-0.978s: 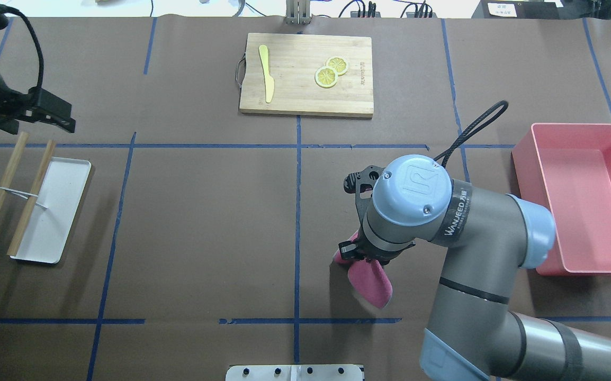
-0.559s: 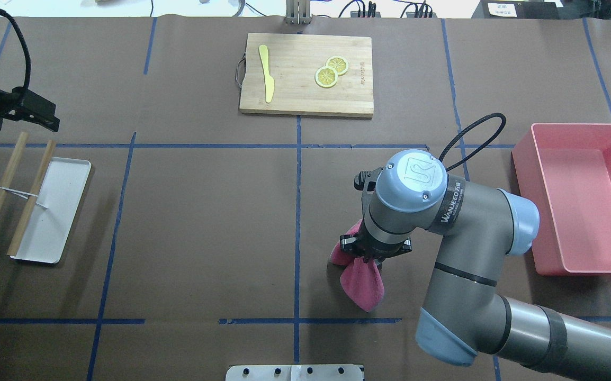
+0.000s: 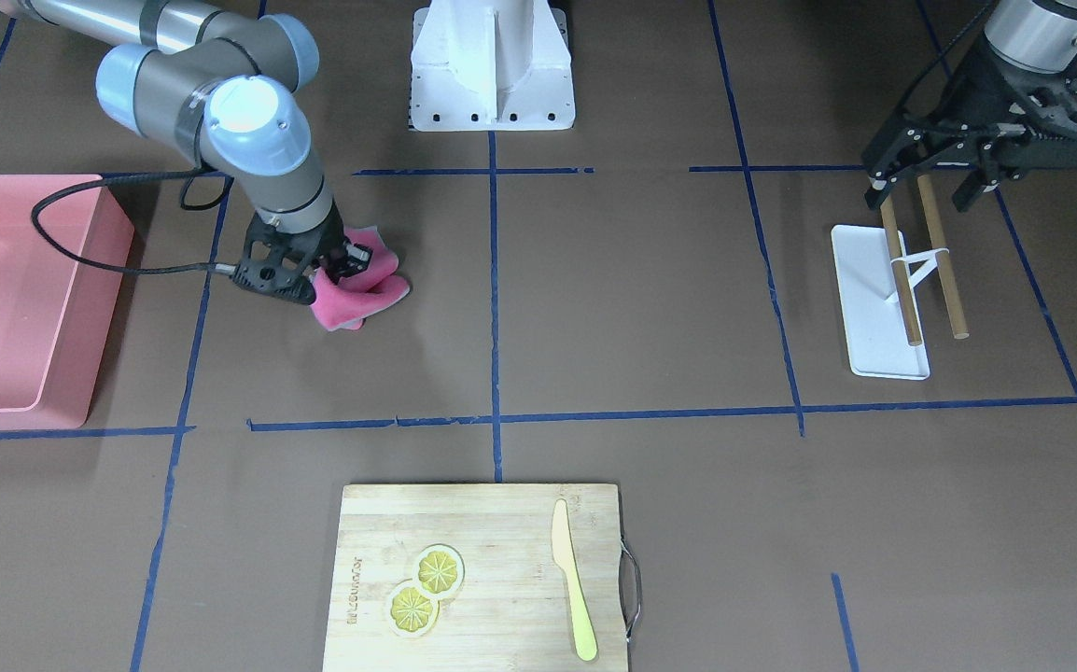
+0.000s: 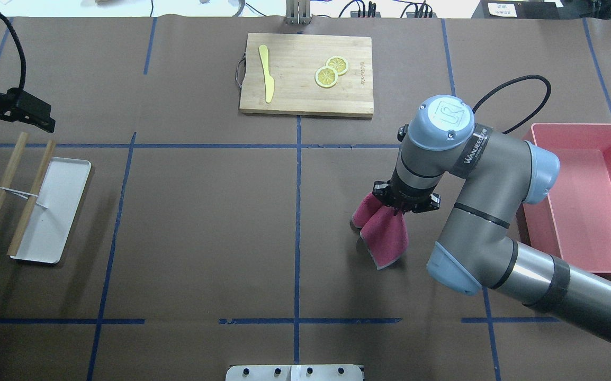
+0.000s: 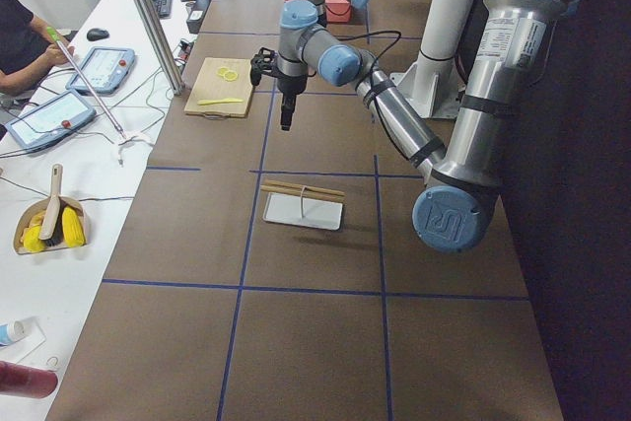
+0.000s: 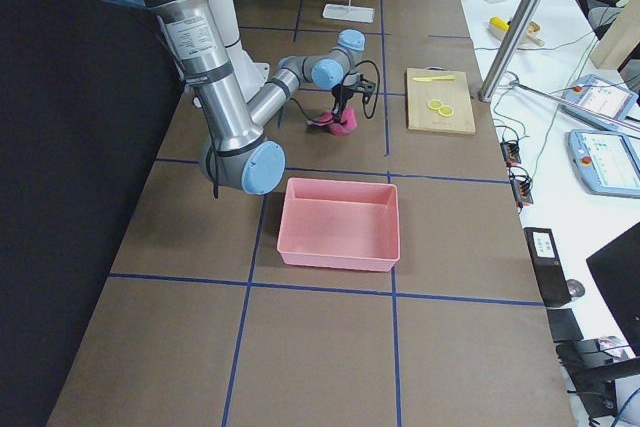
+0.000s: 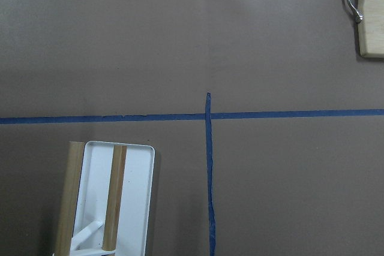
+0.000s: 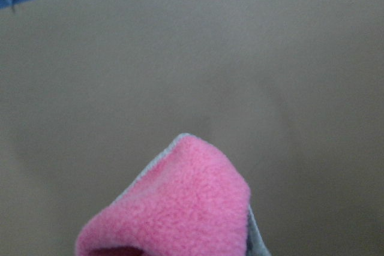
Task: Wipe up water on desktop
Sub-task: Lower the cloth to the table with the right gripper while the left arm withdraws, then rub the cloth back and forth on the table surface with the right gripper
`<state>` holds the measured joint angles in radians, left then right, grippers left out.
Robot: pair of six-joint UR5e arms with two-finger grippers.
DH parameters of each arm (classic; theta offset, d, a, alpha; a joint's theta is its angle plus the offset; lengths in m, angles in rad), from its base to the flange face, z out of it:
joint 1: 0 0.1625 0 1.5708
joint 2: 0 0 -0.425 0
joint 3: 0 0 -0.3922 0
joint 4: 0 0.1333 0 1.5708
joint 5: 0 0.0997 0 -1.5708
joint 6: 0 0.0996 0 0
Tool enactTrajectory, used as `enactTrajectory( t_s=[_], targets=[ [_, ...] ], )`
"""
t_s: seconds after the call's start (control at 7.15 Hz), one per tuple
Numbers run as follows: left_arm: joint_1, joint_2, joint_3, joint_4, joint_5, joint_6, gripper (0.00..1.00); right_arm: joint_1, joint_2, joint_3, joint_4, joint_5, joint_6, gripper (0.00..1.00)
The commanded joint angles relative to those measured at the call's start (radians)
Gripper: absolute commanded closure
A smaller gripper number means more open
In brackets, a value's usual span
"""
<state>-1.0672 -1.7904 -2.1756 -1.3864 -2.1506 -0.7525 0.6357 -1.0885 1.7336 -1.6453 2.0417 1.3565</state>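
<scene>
The desktop (image 4: 205,222) is a dark-brown surface with blue tape lines; no water shows on it. My right gripper (image 4: 404,205) points down and is shut on a pink cloth (image 4: 385,235), which hangs just above the desktop in the middle-right rectangle. The cloth also shows in the front-facing view (image 3: 361,291) under the right gripper (image 3: 319,269) and fills the bottom of the right wrist view (image 8: 180,208). My left gripper (image 3: 921,187) is open and empty. It hovers over the far end of two wooden sticks and sits at the left edge of the overhead view (image 4: 17,108).
A bamboo cutting board (image 4: 305,100) with a yellow knife (image 4: 267,74) and lemon slices (image 4: 331,71) lies at the far centre. A pink bin (image 4: 586,196) stands right of my right arm. A white tray (image 4: 54,211) with two wooden sticks (image 4: 30,198) lies at left.
My right arm has carried the pink cloth away from the robot and a little right, toward the cutting board side. My left gripper has drifted slightly further left.
</scene>
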Motion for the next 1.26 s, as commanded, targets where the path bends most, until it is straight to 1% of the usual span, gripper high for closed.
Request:
enactTrajectory(
  t_s=[0.0, 0.14, 0.28, 0.42, 0.56, 0.7, 0.84, 1.12],
  targets=[
    [-0.007, 0.000, -0.003, 0.000, 0.000, -0.001, 0.00, 0.105, -0.001, -0.072, 0.001, 0.018, -0.070, 1.00],
    [-0.007, 0.000, -0.004, 0.000, -0.002, -0.001, 0.00, 0.140, -0.020, -0.104, 0.001, 0.032, -0.152, 1.00],
    [-0.007, 0.000, -0.004, 0.000, -0.002, -0.001, 0.00, 0.169, -0.031, -0.106, 0.001, 0.037, -0.186, 1.00],
    [-0.007, 0.002, -0.003, 0.000, -0.002, -0.001, 0.00, 0.157, -0.034, -0.105, 0.001, 0.048, -0.178, 1.00],
    [-0.008, 0.003, 0.002, 0.003, 0.001, 0.001, 0.00, 0.135, -0.034, -0.098, 0.001, 0.081, -0.172, 1.00],
    [-0.022, 0.017, 0.010, 0.009, 0.002, 0.048, 0.00, 0.125, -0.036, -0.091, 0.001, 0.145, -0.169, 1.00],
    [-0.067, 0.038, 0.034, 0.010, -0.002, 0.156, 0.00, 0.104, -0.034, -0.077, 0.001, 0.164, -0.154, 1.00],
    [-0.143, 0.048, 0.138, 0.010, -0.005, 0.330, 0.00, 0.023, -0.036, -0.028, 0.001, 0.166, -0.053, 1.00]
  ],
)
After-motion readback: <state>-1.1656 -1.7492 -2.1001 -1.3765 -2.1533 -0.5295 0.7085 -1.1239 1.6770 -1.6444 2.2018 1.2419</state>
